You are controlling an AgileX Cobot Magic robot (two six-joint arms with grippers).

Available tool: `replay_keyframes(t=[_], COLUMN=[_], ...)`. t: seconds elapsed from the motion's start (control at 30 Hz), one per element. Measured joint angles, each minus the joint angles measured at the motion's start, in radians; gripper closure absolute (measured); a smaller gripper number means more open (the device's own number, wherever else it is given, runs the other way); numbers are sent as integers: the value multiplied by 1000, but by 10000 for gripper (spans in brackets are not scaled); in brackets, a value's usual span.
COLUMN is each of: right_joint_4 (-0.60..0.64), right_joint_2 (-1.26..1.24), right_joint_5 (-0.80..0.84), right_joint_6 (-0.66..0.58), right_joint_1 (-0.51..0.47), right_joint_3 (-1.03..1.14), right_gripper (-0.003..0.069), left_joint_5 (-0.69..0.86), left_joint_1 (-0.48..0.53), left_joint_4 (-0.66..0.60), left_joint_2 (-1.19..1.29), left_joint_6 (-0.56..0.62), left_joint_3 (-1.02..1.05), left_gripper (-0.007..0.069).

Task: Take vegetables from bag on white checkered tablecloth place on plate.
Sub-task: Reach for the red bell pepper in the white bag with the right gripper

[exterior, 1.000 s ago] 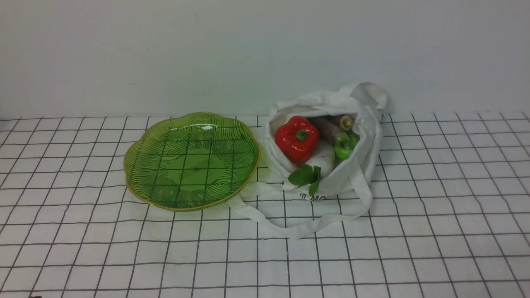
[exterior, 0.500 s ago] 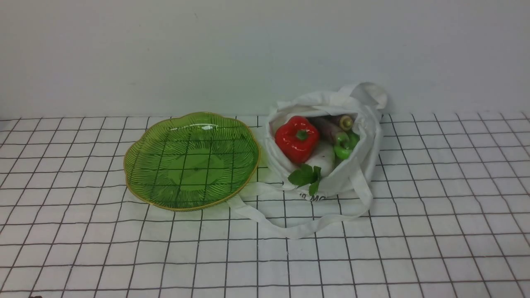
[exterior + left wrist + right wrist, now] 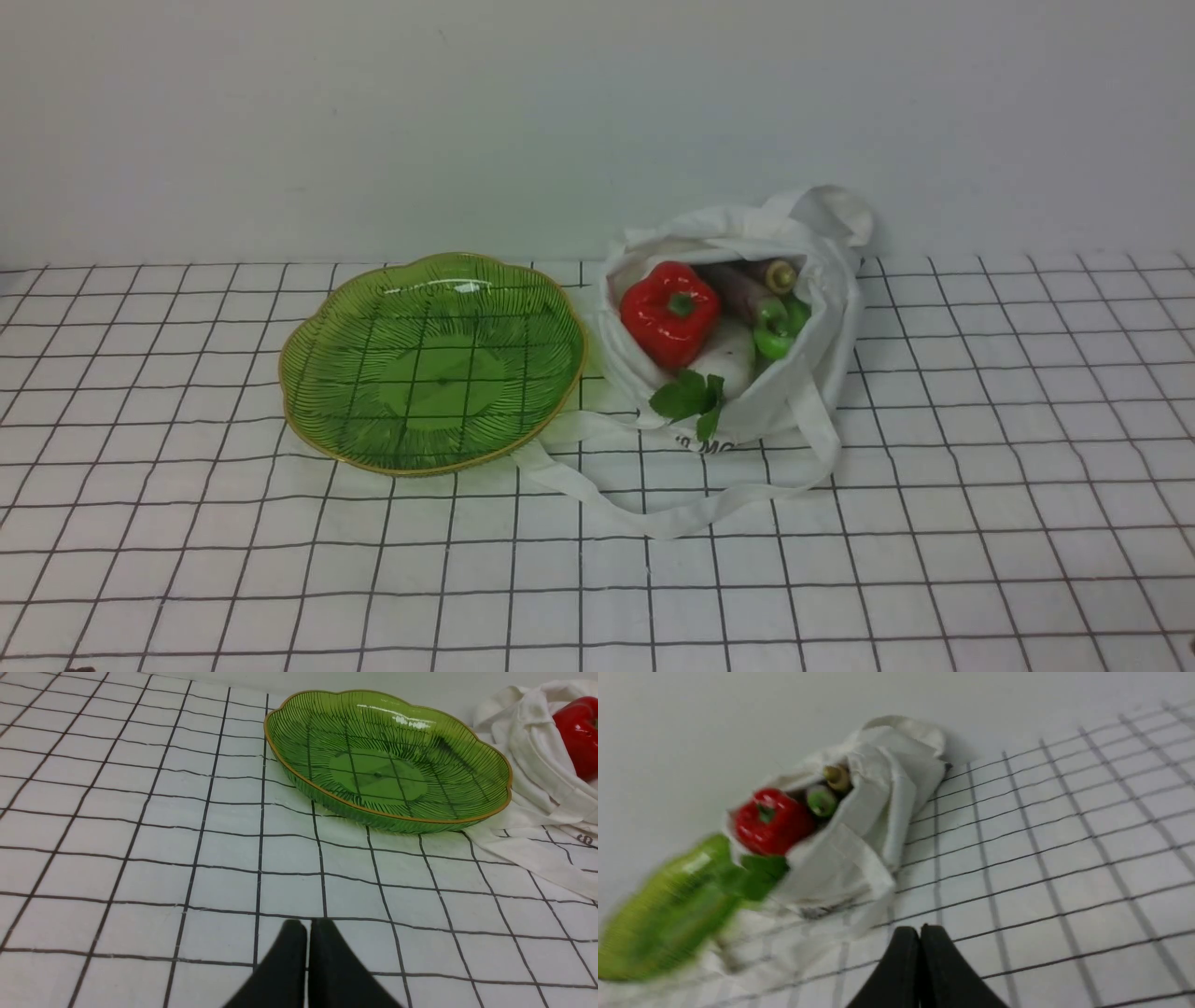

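The white cloth bag [image 3: 812, 373] lies open on the checkered tablecloth [image 3: 980, 485]. In it are a red bell pepper [image 3: 669, 313], a small green pepper [image 3: 777, 329], a white radish [image 3: 730, 359] with green leaves [image 3: 689, 397] and a dark purplish root [image 3: 747, 285]. The empty green glass plate [image 3: 431, 359] sits just left of the bag. My left gripper [image 3: 307, 926] is shut and empty, low over the cloth, well short of the plate [image 3: 387, 760]. My right gripper [image 3: 920, 931] is shut and empty, short of the bag [image 3: 859, 858]; that view is blurred. Neither gripper shows in the front view.
A long white strap [image 3: 653, 509] loops from the bag toward the front of the table. A plain white wall [image 3: 560, 121] stands right behind the plate and bag. Bare cloth lies in front of and to both sides of them.
Nothing has moved in the front view.
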Motion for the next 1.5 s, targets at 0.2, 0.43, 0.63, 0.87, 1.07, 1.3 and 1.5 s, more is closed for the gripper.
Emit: replay_keyframes(t=[0.2,0.43,0.63,0.87,1.07,1.3,1.5], right_joint_4=[260,278,-37,-470,-284,-146,-295], right_joint_2=[0,0,113,613,1026,1423,1715], right_joint_5=[-19,60,189,590,559,540,674], right_joint_6=[19,-15,5,178,-3,-179,-137], right_joint_1=[0,0,0,0,56,256,375], right_joint_3=[0,-32,-368,-614,-656,-965,-1357], right_gripper=[673,673,673,670,659,543,371], left_joint_5=[0,0,0,0,0,0,0], left_joint_1=[0,0,0,0,0,0,0], left_joint_4=[0,0,0,0,0,0,0], left_joint_2=[0,0,0,0,0,0,0], left_joint_6=[0,0,0,0,0,0,0], left_joint_3=[0,0,0,0,0,0,0], left_gripper=[632,632,632,632,632,632,632])
